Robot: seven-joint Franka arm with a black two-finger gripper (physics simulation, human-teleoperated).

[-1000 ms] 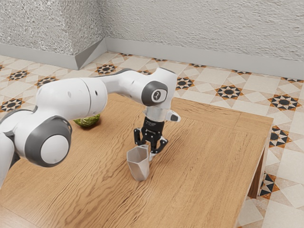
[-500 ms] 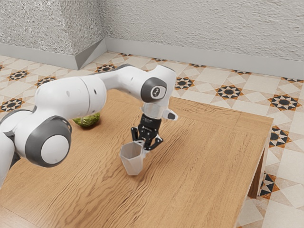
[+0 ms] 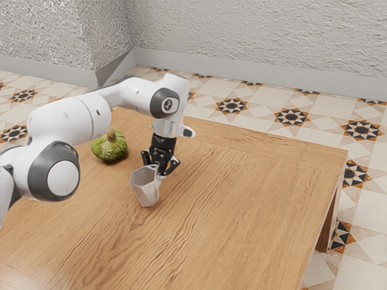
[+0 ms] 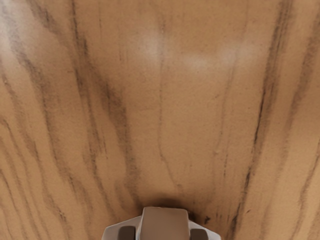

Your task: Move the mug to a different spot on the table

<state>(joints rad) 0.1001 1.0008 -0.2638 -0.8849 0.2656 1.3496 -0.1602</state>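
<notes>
**Lee:** Status? Run it from the exterior view's left.

**Me:** Leftmost is a green leafy vegetable point(image 3: 109, 145) on the table point(image 3: 260, 199), near the back edge. Next to the right is the mug point(image 3: 145, 186), near the vegetable but not touching it. It's in the left half of the tabletop.

**Lee:** What does the mug look like?

**Me:** Pale grey with faceted walls, flat angular panels instead of a round body. Wide open mouth, tapering to a narrower base. It leans slightly.

**Lee:** Claw?

**Me:** The gripper point(image 3: 159, 167) comes down from above. Its black fingers are pinched across the mug's handle, on the mug's right side. So my claw is closed and gripping the mug.

**Lee:** Is it off the wood?

**Me:** Can't tell. The shadow sits tight under the base. In the wrist view, the mug's point(image 4: 164, 224) pale top edge is right under my hand, with a dark shadow on the grain point(image 4: 160, 100) just past it.

**Lee:** Further right?

**Me:** Wood-grain tabletop out to its edge, then patterned floor tiles point(image 3: 357, 130).
</notes>
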